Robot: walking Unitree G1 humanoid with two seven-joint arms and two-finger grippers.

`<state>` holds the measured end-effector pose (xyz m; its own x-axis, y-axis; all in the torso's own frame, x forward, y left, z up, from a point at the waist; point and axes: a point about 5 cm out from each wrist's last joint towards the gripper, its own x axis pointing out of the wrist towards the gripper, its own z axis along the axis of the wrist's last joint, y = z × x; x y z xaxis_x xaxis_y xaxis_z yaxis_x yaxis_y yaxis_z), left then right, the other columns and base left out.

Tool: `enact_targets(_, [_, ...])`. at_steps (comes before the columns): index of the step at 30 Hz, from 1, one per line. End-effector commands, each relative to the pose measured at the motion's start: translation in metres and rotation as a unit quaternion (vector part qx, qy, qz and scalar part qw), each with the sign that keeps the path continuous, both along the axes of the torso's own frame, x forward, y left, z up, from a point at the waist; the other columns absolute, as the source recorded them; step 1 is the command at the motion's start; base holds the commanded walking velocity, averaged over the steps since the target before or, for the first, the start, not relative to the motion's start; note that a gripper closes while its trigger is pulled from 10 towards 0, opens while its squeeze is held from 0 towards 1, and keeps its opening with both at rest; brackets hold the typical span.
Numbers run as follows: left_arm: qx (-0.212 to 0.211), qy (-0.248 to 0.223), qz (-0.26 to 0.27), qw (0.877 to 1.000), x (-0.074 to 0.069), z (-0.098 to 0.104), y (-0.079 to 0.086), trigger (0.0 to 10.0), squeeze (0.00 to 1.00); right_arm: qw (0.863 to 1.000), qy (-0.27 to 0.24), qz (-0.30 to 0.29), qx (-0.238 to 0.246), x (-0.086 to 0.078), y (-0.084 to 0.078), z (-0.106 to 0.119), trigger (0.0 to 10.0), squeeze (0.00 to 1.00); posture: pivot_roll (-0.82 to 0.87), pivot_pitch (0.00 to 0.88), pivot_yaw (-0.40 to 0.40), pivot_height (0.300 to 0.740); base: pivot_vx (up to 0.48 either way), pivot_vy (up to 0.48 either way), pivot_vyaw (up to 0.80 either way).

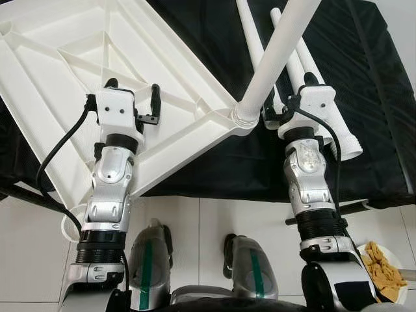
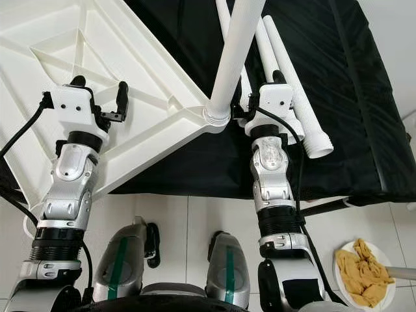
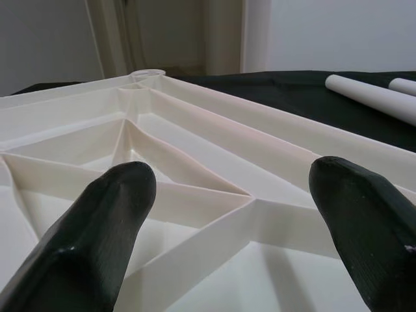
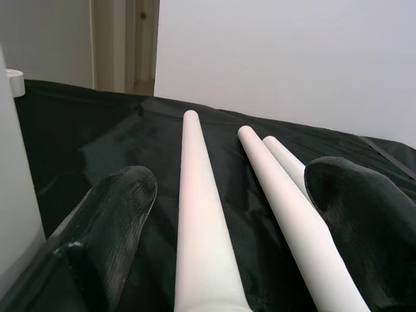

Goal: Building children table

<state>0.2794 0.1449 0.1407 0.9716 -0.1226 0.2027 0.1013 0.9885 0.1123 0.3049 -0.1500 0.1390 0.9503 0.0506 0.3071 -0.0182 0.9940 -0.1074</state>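
Observation:
The white plastic table top (image 1: 65, 78) lies upside down, ribbed underside up, on a black cloth (image 1: 370, 71). One white leg (image 1: 276, 55) stands in its near corner socket (image 1: 246, 112) and rises toward the camera. Three loose white legs (image 4: 198, 214) lie side by side on the cloth to the right. My left gripper (image 3: 234, 188) hovers open over the ribs near that corner, holding nothing. My right gripper (image 4: 231, 188) is open just above the near ends of the loose legs (image 2: 305, 123), close beside the standing leg.
The cloth-covered surface ends at a front edge just before my legs (image 2: 123, 260). The table top overhangs that edge at the left, where another corner socket (image 1: 70, 224) shows. A round white container with a crumpled yellow-brown cloth sits on the white tiled floor at the right.

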Motion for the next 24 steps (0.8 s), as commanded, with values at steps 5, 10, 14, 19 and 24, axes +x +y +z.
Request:
enact_targets(5, [-0.001, 0.012, 0.013, 1.000, -0.0012, -0.0053, -0.0005, 10.0, 0.00, 1.000, 0.003, 0.006, -0.003, -0.0015, 0.0023, -0.0026, 10.0, 0.00, 0.13, 0.059, -0.073, 0.740, 0.000, 0.048, 0.00])
enact_targets(10, [-0.009, 0.014, 0.014, 1.000, -0.0016, -0.0059, -0.0002, 10.0, 0.00, 1.000, 0.004, 0.006, -0.003, -0.0015, 0.0023, -0.0029, 10.0, 0.00, 0.13, 0.059, -0.074, 0.740, 0.000, 0.205, 0.00])
enact_targets(14, [-0.004, 0.013, 0.015, 1.000, -0.0019, -0.0058, 0.0001, 10.0, 0.00, 1.000, 0.004, 0.006, -0.003, -0.0019, 0.0025, -0.0032, 10.0, 0.00, 0.13, 0.060, -0.073, 0.740, 0.000, 0.325, 0.00])
enact_targets(19, [-0.006, 0.014, 0.015, 1.000, -0.0021, -0.0059, 0.0001, 10.0, 0.00, 1.000, 0.004, 0.006, -0.003, -0.0021, 0.0030, -0.0034, 10.0, 0.00, 0.13, 0.061, -0.074, 0.740, 0.000, 0.324, 0.00])
enact_targets(24, [-0.005, 0.013, 0.015, 1.000, -0.0023, -0.0057, -0.0002, 10.0, 0.00, 1.000, 0.005, 0.006, -0.003, -0.0022, 0.0029, -0.0035, 10.0, 0.00, 0.13, 0.061, -0.074, 0.740, 0.000, 0.322, 0.00])
